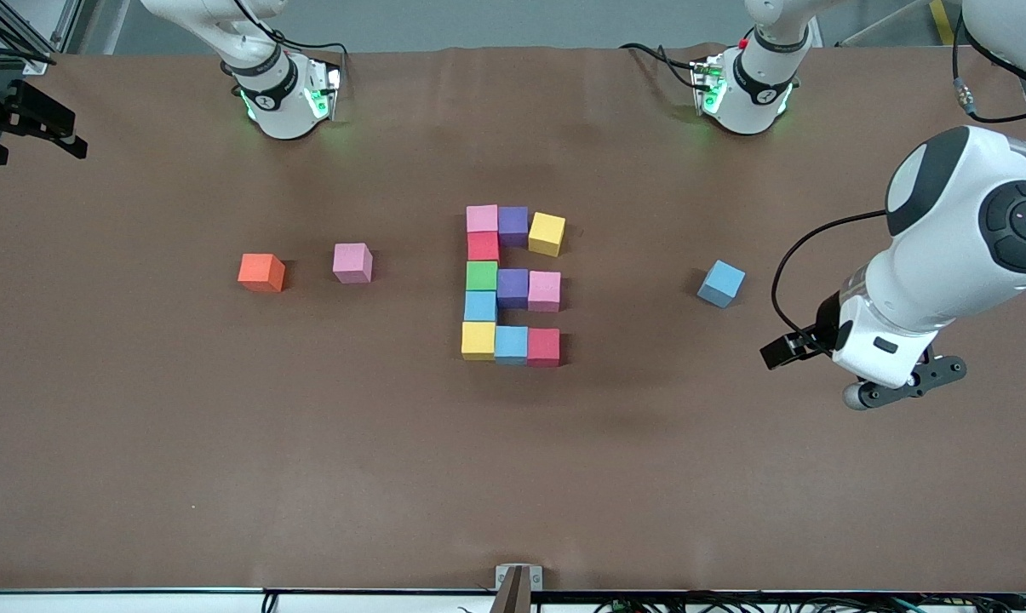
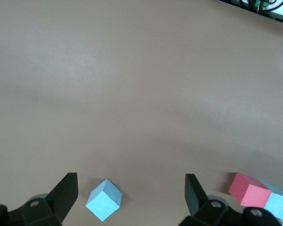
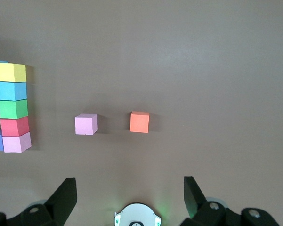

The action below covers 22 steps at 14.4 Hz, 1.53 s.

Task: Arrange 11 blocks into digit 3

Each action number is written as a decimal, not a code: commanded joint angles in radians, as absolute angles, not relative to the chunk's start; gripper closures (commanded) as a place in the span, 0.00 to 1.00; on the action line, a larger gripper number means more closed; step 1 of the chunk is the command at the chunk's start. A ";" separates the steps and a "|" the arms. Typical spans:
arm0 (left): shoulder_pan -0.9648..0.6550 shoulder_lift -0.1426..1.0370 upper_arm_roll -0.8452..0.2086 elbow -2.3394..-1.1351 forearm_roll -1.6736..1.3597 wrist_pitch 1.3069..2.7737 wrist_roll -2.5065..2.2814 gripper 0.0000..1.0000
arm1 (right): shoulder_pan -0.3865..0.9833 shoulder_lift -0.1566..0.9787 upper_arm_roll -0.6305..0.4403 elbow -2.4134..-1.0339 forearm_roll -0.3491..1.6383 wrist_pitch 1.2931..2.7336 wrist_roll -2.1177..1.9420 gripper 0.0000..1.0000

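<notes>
Eleven blocks [image 1: 513, 285] sit touching in a cluster at the middle of the tabletop [image 1: 180, 443]. One column runs pink, red, green, light blue, yellow from the robots' edge toward the camera edge. Three short rows branch from it toward the left arm's end: purple then a slightly skewed yellow block [image 1: 547, 233] on the row nearest the robots, purple then pink in the middle, light blue then red nearest the camera.

Three cubes lie apart from the cluster. A loose light blue block [image 1: 721, 283] rests alone toward the left arm's end, turned at an angle. A loose pink block [image 1: 352, 262] lies toward the right arm's end, and an orange cube [image 1: 261, 272] sits just beside it, closer to that end.

The left gripper [image 2: 131, 193] hangs over the tabletop near the left arm's end, its jaws spread wide and empty; in its wrist view the loose light blue block shows between the fingers, untouched. The right gripper [image 3: 130, 194] is seen at the left edge of the front view, high above the tabletop near its base, jaws likewise wide apart and holding nothing.
</notes>
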<state>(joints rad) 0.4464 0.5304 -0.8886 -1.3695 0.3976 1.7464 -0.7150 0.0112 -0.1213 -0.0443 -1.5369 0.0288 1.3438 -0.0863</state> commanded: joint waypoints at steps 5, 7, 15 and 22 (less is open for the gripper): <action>0.258 0.464 -0.607 -1.336 0.315 1.735 -0.591 0.00 | 0.006 -0.147 -0.037 -1.557 0.031 1.348 -0.083 0.00; 0.177 0.410 -0.450 -1.338 0.212 1.735 -0.482 0.00 | 0.005 -0.147 -0.038 -1.557 0.029 1.350 -0.087 0.00; 0.037 0.244 -0.115 -1.365 -0.003 1.583 -0.152 0.00 | 0.003 -0.147 -0.041 -1.557 -0.008 1.353 -0.149 0.00; 0.002 0.100 -0.034 -1.450 -0.020 1.569 -0.069 0.00 | 0.002 -0.147 -0.043 -1.557 0.012 1.348 -0.132 0.00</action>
<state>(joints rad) 0.0130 0.1564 -0.0492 -1.4014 0.0000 1.5643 -0.0897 0.0112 -0.1215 -0.0461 -1.5368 -0.0019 1.3480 -0.1389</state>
